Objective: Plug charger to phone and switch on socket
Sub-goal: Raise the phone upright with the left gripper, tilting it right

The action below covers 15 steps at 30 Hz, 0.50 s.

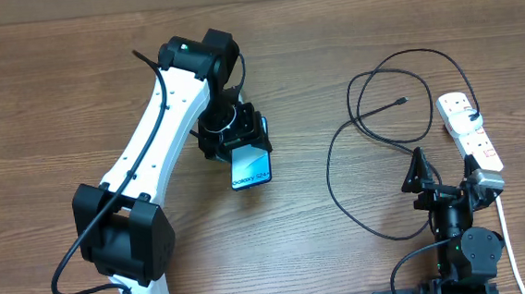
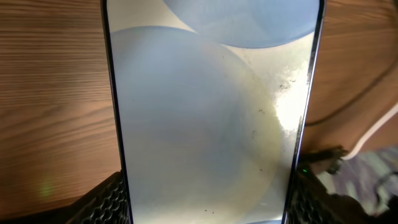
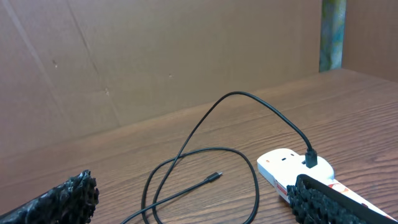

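Observation:
My left gripper (image 1: pixel 244 141) is shut on the phone (image 1: pixel 251 165), a slim handset with a light-blue "Galaxy S24" screen, held at the table's middle. In the left wrist view the phone (image 2: pixel 205 118) fills the frame between my two fingers. The charger's black cable (image 1: pixel 373 135) lies in loops right of centre, its connector tip (image 1: pixel 402 101) free on the wood and its plug (image 1: pixel 472 116) in the white socket strip (image 1: pixel 470 131). My right gripper (image 1: pixel 446 182) is open and empty near the front right. The right wrist view shows the cable tip (image 3: pixel 214 177) and the socket (image 3: pixel 292 167).
The socket's thick white cord (image 1: pixel 508 241) runs down to the table's front edge beside my right arm. A brown cardboard wall (image 3: pixel 155 56) stands behind the table. My left arm (image 1: pixel 151 145) stretches from the front left to the middle.

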Motion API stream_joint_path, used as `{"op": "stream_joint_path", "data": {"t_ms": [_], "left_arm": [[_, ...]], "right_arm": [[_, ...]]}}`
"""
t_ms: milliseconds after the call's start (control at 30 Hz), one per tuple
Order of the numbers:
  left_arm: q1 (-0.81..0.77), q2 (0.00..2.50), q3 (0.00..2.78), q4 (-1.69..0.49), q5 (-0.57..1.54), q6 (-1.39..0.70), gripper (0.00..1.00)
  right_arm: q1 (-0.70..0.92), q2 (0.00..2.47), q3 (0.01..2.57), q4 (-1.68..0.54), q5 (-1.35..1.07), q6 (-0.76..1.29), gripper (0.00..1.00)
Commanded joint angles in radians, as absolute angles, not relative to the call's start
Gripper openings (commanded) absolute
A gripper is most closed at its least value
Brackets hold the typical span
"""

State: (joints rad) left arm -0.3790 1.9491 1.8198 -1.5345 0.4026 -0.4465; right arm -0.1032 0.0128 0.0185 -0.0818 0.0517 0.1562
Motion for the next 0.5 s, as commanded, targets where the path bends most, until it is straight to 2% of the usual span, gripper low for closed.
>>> {"op": "stream_joint_path", "data": {"t_ms": [0,467], "left_arm": [[-0.377,1.954,1.855,-1.531,0.539,-0.45,0.45],[-0.374,1.954,1.855,-1.51,0.604,-0.477,0.45]], "right_arm": [[-0.099,0.006,0.008,-0.078,0.046,0.148,1.0],[-0.099,0.006,0.008,-0.078,0.046,0.148,1.0]]}}
